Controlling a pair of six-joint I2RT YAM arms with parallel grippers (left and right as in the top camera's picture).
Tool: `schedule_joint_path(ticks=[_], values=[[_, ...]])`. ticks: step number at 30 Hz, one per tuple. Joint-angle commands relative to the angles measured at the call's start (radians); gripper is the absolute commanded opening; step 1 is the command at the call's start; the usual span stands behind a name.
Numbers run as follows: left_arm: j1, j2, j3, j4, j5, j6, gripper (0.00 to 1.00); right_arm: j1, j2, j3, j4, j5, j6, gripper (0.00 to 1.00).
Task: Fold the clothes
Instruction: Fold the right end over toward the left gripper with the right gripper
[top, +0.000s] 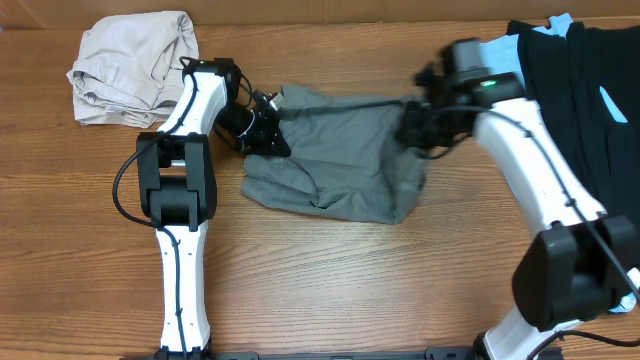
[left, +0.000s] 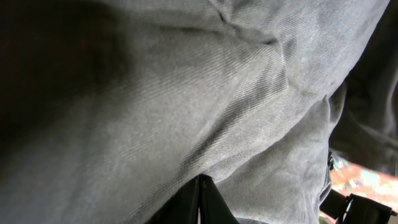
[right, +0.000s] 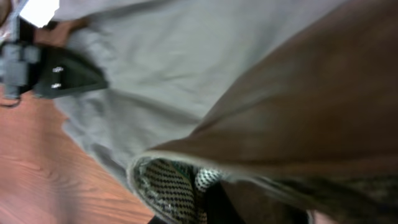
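Pinching opposite ends, the left gripper (top: 262, 128) and right gripper (top: 415, 122) hold the grey shorts (top: 340, 165) stretched between them mid-table (top: 330, 280). Their long axis runs left-right, cloth trailing toward the robot, each arm nearest its own end.

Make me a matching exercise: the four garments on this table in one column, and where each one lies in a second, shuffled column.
Things:
1. mid-grey woven shorts
2. crumpled beige garment
3. black garment
4. light-blue garment

Places:
A. large heap at the right edge of the wooden table
B. bunched at the far left
C. spread out in the middle
D. showing only in small patches at the far right

Pairs: 1-C, 2-B, 3-A, 4-D
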Motion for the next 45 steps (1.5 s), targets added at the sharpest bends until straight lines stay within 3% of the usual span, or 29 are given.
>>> schedule_joint_path(ticks=[1,11,20,24,30,37,45], values=[[-0.019,0.034,-0.014,0.029,-0.028,0.012,0.04,0.102,-0.026,0.018,0.078,0.045,0.124,0.04],[-0.039,0.035,-0.014,0.045,-0.032,0.012,0.04,0.303,-0.013,0.018,0.314,0.15,0.203,0.04],[-0.052,0.035,-0.013,0.041,-0.074,0.011,0.04,0.322,0.08,0.018,0.341,0.162,0.229,0.04],[-0.035,0.034,0.036,-0.032,-0.119,0.012,0.05,0.322,0.105,0.018,0.345,0.162,0.229,0.04],[-0.024,0.034,0.186,-0.195,-0.238,0.016,0.27,0.322,0.105,0.018,0.344,0.162,0.229,0.04],[-0.024,0.034,0.455,-0.371,-0.315,0.015,0.34,0.322,0.106,0.018,0.345,0.162,0.24,0.04],[0.002,-0.052,0.665,-0.375,-0.381,-0.088,0.41,0.323,0.107,0.018,0.347,0.164,0.248,0.04]])
